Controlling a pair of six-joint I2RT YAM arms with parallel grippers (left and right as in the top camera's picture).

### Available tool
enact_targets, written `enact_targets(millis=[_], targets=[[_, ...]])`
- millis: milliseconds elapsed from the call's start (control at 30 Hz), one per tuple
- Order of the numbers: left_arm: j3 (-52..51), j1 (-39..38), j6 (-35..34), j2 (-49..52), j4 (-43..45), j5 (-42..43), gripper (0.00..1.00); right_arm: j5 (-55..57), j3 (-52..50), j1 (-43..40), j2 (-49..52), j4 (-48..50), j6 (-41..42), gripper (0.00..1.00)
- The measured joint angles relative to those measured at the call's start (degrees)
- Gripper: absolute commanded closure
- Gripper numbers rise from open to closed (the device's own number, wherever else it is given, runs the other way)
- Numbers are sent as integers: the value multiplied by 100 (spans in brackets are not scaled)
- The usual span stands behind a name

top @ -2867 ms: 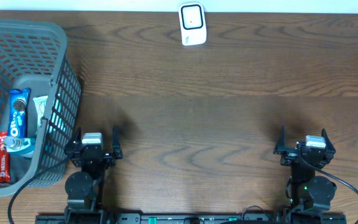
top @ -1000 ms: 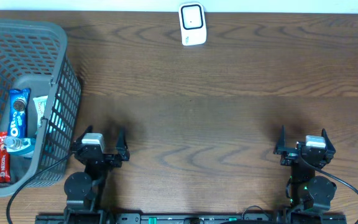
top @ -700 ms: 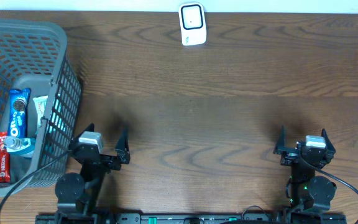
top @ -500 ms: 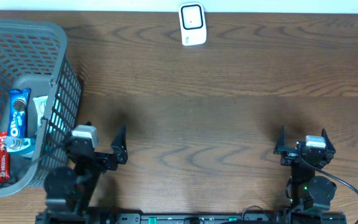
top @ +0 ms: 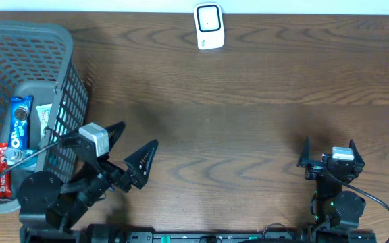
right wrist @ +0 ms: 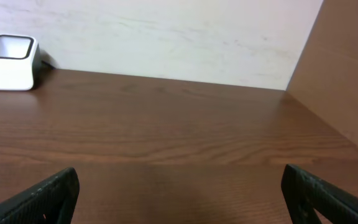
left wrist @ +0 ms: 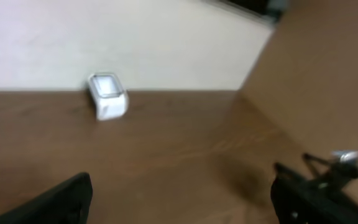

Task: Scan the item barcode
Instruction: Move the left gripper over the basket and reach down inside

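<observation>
Grey basket [top: 73, 91] at the overhead frame's left holds the items; a blue packet [top: 19, 123] lies on its floor. Its mesh wall blocks your left gripper [top: 139, 133], which is spread wide and empty, so go over the wall and descend straight. The right gripper [top: 330, 143] sits open lower right, the white scanner [top: 209, 26] top centre.

— What can you read from overhead?
— You get "OREO" in white letters down the blue packet [top: 19, 125] in the basket [top: 69, 94]. The red stick [top: 4, 173] beside it starts "NES"; the rest is too small.
— And the scanner [right wrist: 8, 55]?
— Dark lettering on its side, too blurred for you to read.
</observation>
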Motion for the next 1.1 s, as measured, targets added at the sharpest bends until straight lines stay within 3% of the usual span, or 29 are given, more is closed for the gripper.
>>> enact_targets(millis=[200,433,767,900,1100], targets=[[120,0,-713,520,966,273,8,0,0,0,0,0,0,1],[1641,247,-1080,2229,286,162,8,0,0,0,0,0,0,1],[5095,1493,-2094,4470,-3377,-2765,8,0,0,0,0,0,-2,1],[5855,1786,-2457,4653,-3998,-3849,8,0,0,0,0,0,0,1],[6026,1823,-2660,4481,-4297,-4913,8,0,0,0,0,-2,0,1]])
